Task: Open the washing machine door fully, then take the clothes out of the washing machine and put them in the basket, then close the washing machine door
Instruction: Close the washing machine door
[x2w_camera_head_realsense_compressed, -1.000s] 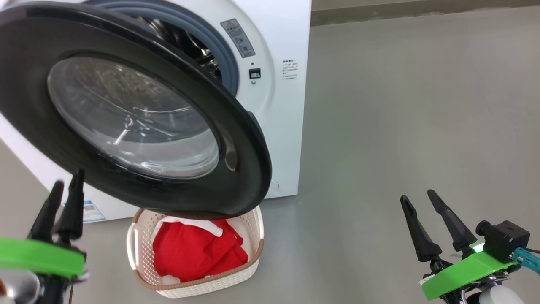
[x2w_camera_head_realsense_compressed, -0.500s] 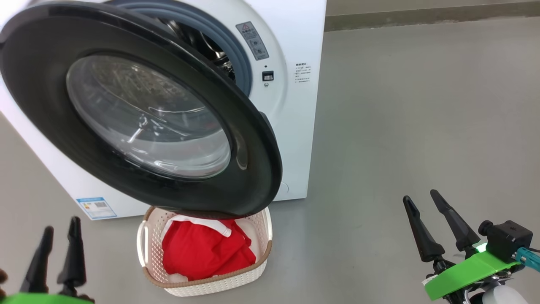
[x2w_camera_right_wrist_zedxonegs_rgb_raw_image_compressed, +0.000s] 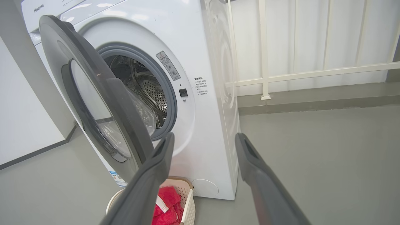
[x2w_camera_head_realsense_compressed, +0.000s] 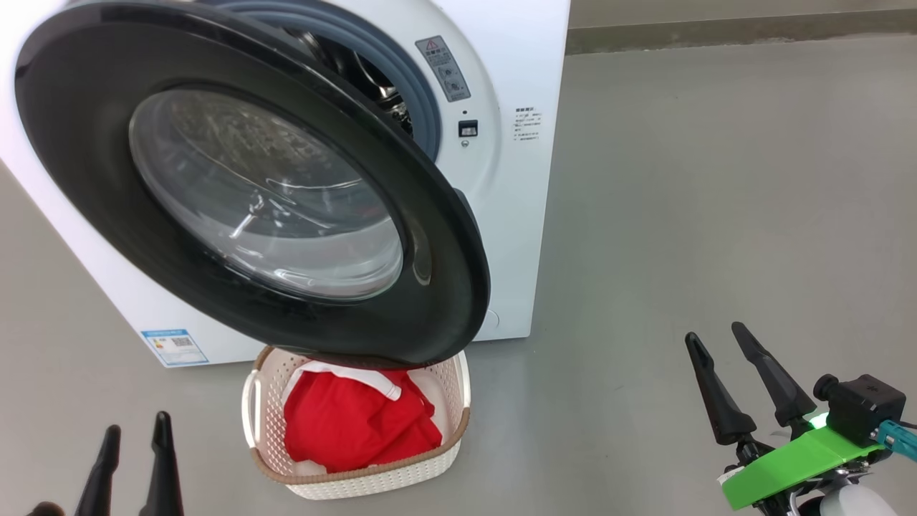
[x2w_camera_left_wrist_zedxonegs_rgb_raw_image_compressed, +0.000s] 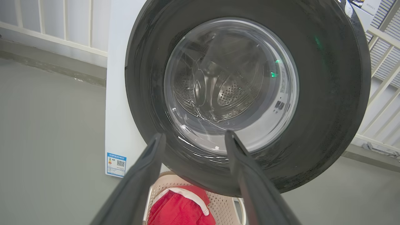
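The washing machine door (x2w_camera_head_realsense_compressed: 444, 279), glossy black with a bulging glass window, stands swung out from the white washing machine (x2w_camera_head_realsense_compressed: 516, 215) and overhangs the basket (x2w_camera_head_realsense_compressed: 372, 484). Red clothes (x2w_camera_head_realsense_compressed: 351, 426) with a white trim band lie in that cream basket on the floor. My left gripper (x2w_camera_head_realsense_compressed: 137, 421) is open and empty, low at the left, short of the door. In the left wrist view the left gripper (x2w_camera_left_wrist_zedxonegs_rgb_raw_image_compressed: 195, 133) faces the door (x2w_camera_left_wrist_zedxonegs_rgb_raw_image_compressed: 328, 93). My right gripper (x2w_camera_head_realsense_compressed: 715, 330) is open and empty, well right of the machine. The steel drum (x2w_camera_right_wrist_zedxonegs_rgb_raw_image_compressed: 150, 90) shows no clothes where visible.
Grey floor (x2w_camera_head_realsense_compressed: 680, 215) stretches right of the machine. A white railing (x2w_camera_right_wrist_zedxonegs_rgb_raw_image_compressed: 312, 73) and a low kerb run behind it. A white wall (x2w_camera_right_wrist_zedxonegs_rgb_raw_image_compressed: 25, 125) stands at the machine's left side. A blue label (x2w_camera_head_realsense_compressed: 175, 345) marks the lower front.
The head camera has turned, shifting the whole picture rightward. My left gripper has sunk toward the bottom edge, away from the door. The right gripper, door and basket keep their places.
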